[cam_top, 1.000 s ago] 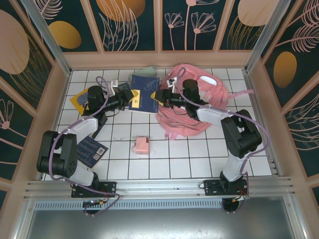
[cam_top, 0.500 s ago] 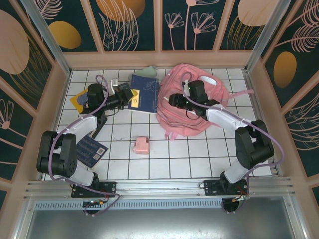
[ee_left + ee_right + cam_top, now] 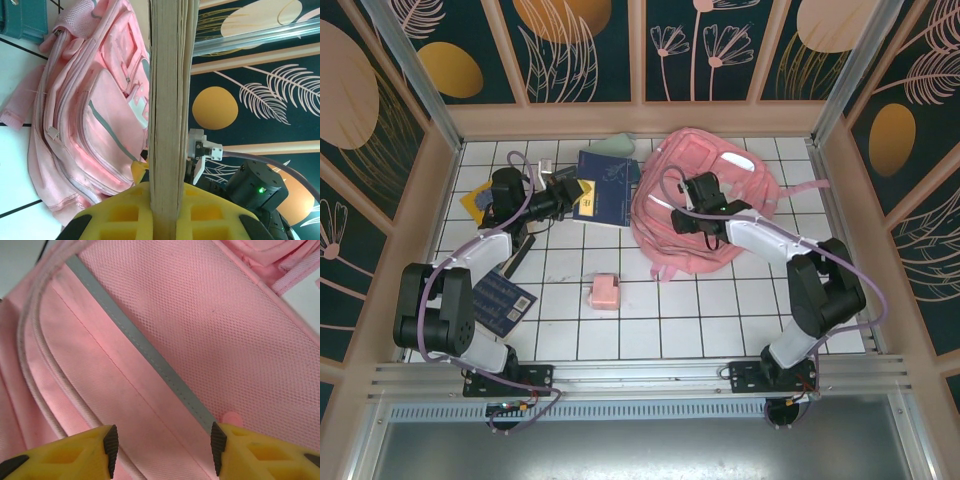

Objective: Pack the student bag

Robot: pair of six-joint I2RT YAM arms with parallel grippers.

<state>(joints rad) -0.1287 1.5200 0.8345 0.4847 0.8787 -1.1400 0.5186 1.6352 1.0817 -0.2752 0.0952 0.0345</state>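
The right jaws have opened wider over the student bag (image 3: pixel 670 250), while the left jaws still pinch the unpacked blue book (image 3: pixel 608 185).

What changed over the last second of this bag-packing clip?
The right gripper moved from the left edge of the student bag toward its middle, jaws widening with nothing between them, and the bag lies much as before. The left gripper stayed shut on the blue book, which shifted only slightly. The small pink box did not move.
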